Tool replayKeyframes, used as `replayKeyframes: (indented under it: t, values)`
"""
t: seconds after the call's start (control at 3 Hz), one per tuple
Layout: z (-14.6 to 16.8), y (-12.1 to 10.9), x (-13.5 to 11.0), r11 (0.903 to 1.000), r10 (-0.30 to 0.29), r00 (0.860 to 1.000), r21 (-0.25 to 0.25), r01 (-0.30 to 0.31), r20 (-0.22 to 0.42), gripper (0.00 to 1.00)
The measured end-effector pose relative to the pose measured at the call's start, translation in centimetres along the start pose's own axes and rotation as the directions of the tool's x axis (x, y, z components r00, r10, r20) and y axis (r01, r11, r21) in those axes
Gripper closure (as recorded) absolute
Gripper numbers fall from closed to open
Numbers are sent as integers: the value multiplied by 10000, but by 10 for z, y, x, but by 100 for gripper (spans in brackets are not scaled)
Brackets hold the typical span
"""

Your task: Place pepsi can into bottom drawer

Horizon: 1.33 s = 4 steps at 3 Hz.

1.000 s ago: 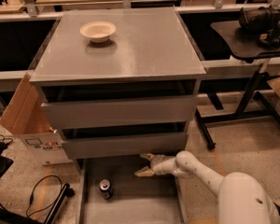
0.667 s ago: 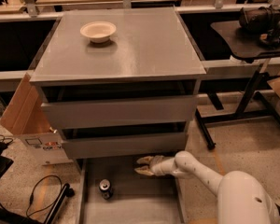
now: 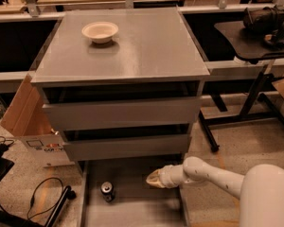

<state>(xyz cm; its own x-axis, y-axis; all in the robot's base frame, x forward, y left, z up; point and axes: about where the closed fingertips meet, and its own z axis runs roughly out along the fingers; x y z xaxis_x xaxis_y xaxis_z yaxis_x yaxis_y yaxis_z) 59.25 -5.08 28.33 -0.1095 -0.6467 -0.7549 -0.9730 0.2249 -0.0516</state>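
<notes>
The bottom drawer (image 3: 132, 209) of the grey cabinet (image 3: 132, 51) is seen pulled out at floor level, as a shallow grey tray with thin side rails. The pepsi can (image 3: 107, 191) is found standing upright inside it, on the drawer floor close to the left rail, with its silver top turned upward. Nothing is touching the can.

The gripper (image 3: 152, 179) is held low over the right half of the same drawer, just below the front of the middle drawer (image 3: 125, 147) and near the right rail. It is pointed toward the left, at the side where the can stands, and is kept well apart from it. Nothing is seen held in it. It is clenched shut. The white arm (image 3: 213, 175) is brought in from the lower right, across the drawer's right rail.

The top drawer (image 3: 120, 113) and the middle drawer are seen pushed in, with dark gaps above each flat front. A white bowl (image 3: 100, 31) is set on the cabinet top, toward its back left corner. A cardboard box (image 3: 26, 115) is leaned against the cabinet's left side, and a black cable (image 3: 38, 193) is laid on the speckled floor beside the drawer's left rail. A black stand (image 3: 248, 39) is placed to the right of the cabinet.
</notes>
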Motion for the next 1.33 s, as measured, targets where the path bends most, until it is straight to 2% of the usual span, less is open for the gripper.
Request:
replayKeyframes:
  t: [0.33,0.67,1.0,1.33]
  values:
    - [-41,3,-7,9983,259,9925,540,-196,-1194,100]
    - [-68,0,-29,9921,461,9872,1223,-274,-1529,100]
    - [-68,0,-29,9921,461,9872,1222,-274,-1528,100]
    - [-77,11,-24,9924,522,9784,1196,-285,-1999,100]
